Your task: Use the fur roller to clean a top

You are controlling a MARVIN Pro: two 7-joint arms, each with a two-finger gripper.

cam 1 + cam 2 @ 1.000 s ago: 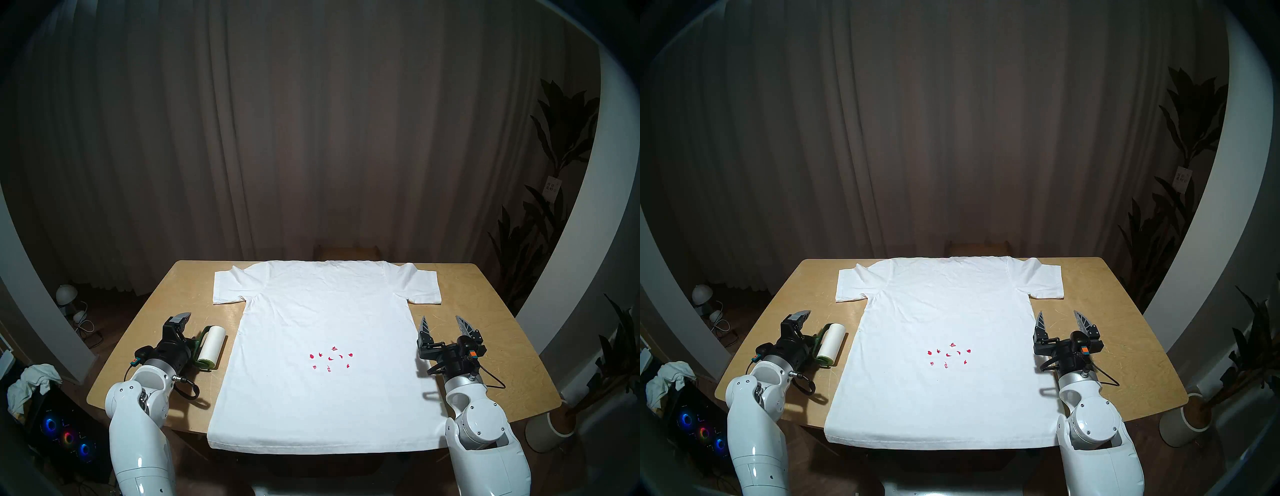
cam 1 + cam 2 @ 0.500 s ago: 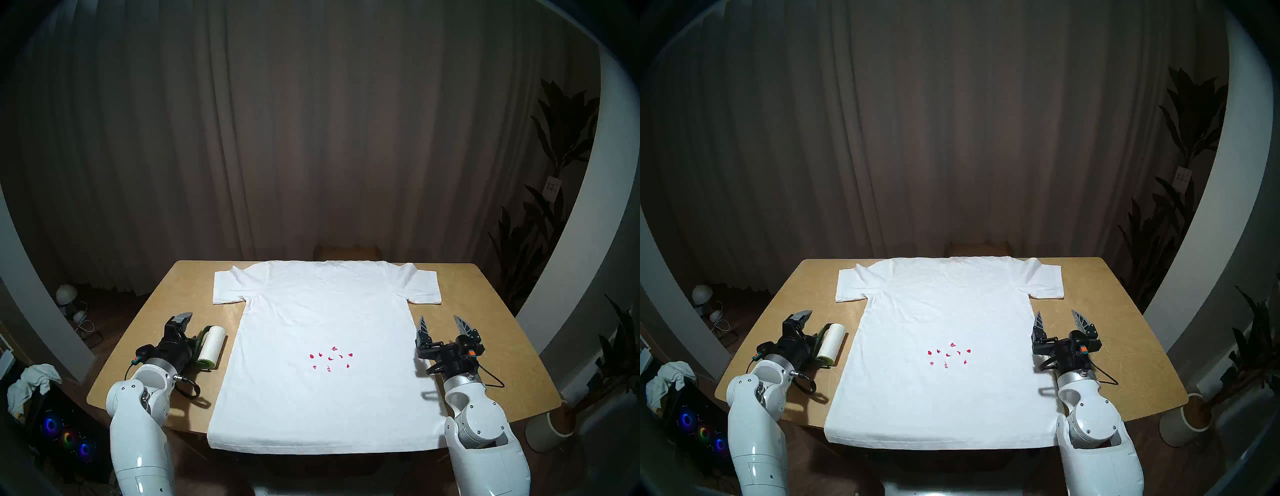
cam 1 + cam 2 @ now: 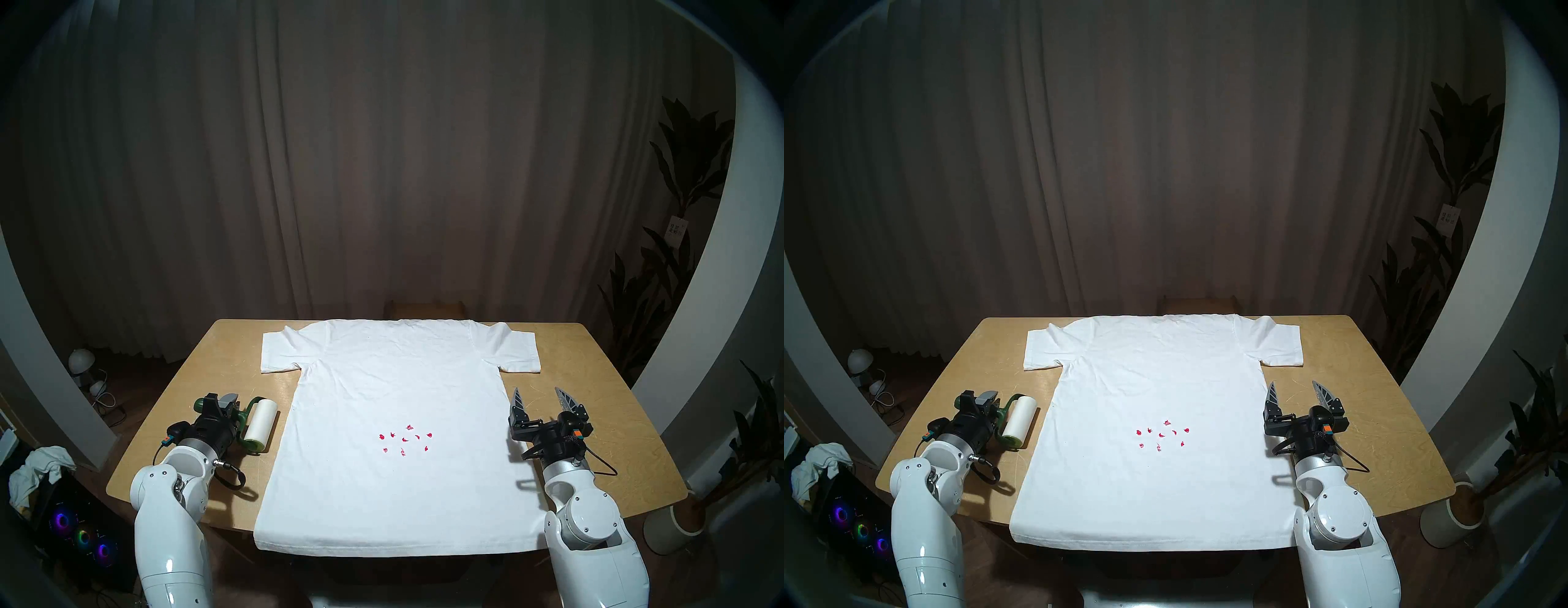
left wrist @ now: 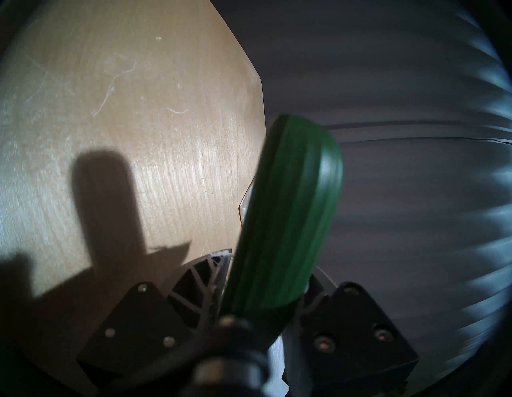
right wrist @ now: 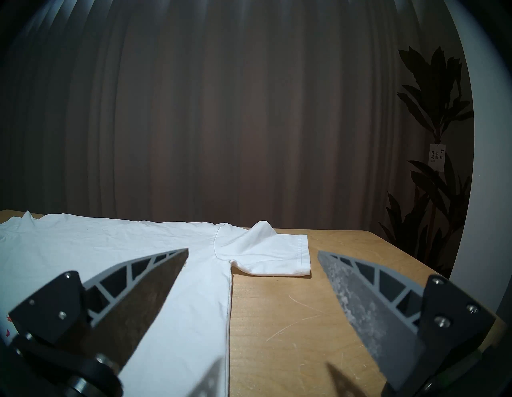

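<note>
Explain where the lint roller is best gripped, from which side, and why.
Grip the lint roller by its green handle, coming from the left, away from the shirt. The handle juts out clear of the sticky white cylinder and is narrow enough to clamp. The left gripper already appears closed on it there.

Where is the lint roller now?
In the head view, the roller is at the table's left side, beside the T-shirt, its green handle in the left gripper.

hidden: fur roller [image 4: 288, 221] cylinder | blurred: left end effector [image 4: 266, 291]
</note>
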